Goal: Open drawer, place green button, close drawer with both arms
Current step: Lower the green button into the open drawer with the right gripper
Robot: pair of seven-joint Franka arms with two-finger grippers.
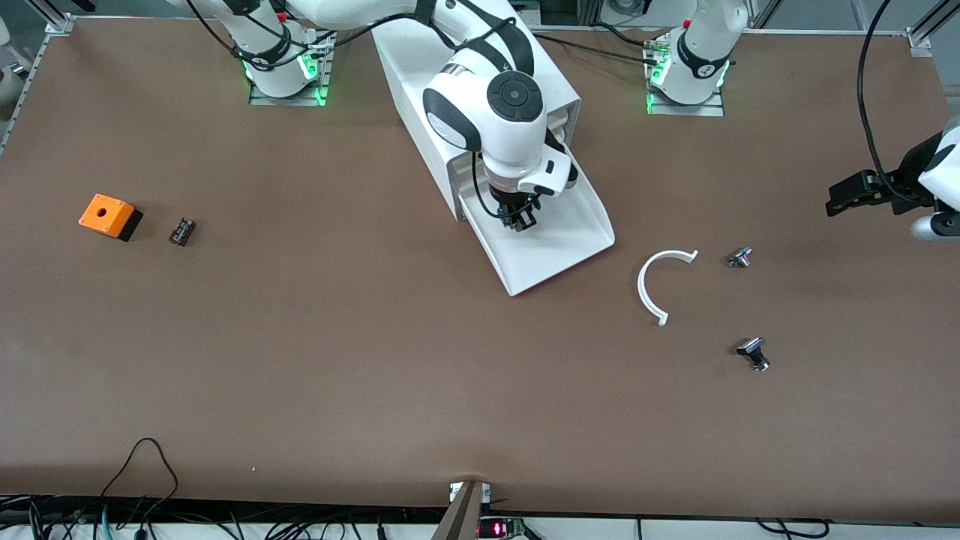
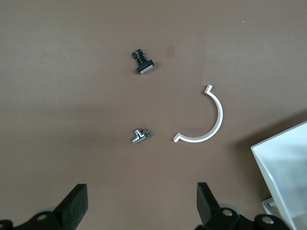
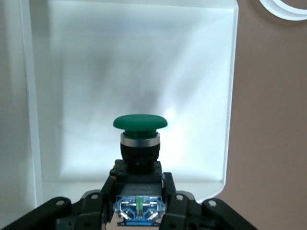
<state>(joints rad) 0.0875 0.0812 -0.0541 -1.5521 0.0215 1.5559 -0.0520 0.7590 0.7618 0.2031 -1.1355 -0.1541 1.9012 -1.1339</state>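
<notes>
The cabinet's [image 1: 420, 90] lowest drawer [image 1: 559, 247] stands pulled out toward the front camera. Over the drawer's inner part hangs my right gripper [image 1: 517, 219], shut on the button [image 1: 523, 214]. In the right wrist view the button's green cap [image 3: 140, 122] points sideways above the white drawer floor [image 3: 134, 67], and its black body sits between the fingers of the right gripper [image 3: 139, 194]. My left gripper [image 1: 862, 191] waits at the left arm's end of the table, open and holding nothing. In the left wrist view the left gripper [image 2: 141, 206] has only bare tabletop between its fingers.
A white C-shaped ring [image 1: 660, 285] lies beside the drawer toward the left arm's end, with two black-and-silver parts [image 1: 740, 257] [image 1: 754, 352] past it. An orange box [image 1: 109, 216] and a small dark part [image 1: 181, 231] lie toward the right arm's end.
</notes>
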